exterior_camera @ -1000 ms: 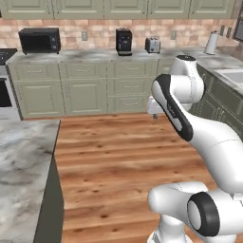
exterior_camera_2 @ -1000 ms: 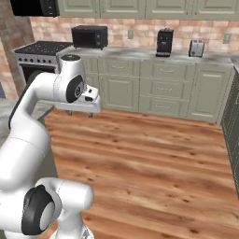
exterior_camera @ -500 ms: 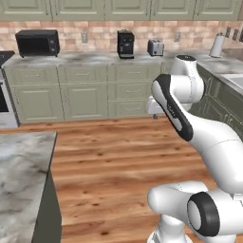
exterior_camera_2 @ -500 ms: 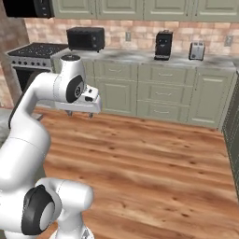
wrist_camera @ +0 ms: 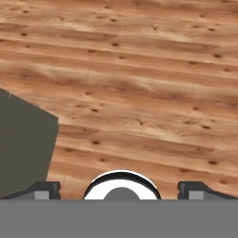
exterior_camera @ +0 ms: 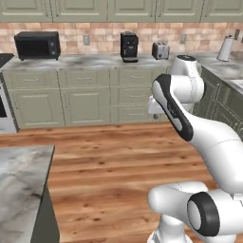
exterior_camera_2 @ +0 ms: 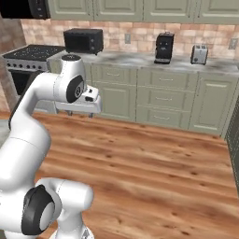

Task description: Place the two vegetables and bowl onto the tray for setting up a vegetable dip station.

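My two-finger gripper (wrist_camera: pixel 120 189) hangs wide apart and holds nothing, its two small dark finger tips (wrist_camera: pixel 45 189) far apart at the bottom of the hand view, over bare wood-plank floor (wrist_camera: pixel 139 93). A flat dark grey-green panel (wrist_camera: pixel 23 144) fills the lower left of that view. In the right base view my gripper (exterior_camera_2: pixel 77 112) sits left of centre, above the same brown floor (exterior_camera_2: pixel 154 172), with my white arm (exterior_camera_2: pixel 28 121) curving up from the lower left. In the left base view my arm (exterior_camera: pixel 190 118) rises at the right, and a grey marble counter top (exterior_camera: pixel 21 180) lies at the lower left. Along the top of both base views runs a row of pale green cabinets (exterior_camera: pixel 85 102) carrying a black microwave (exterior_camera: pixel 37 45), a black coffee machine (exterior_camera: pixel 128 46) and a silver toaster (exterior_camera: pixel 160 50). I cannot see the vegetables, bowl or tray here.
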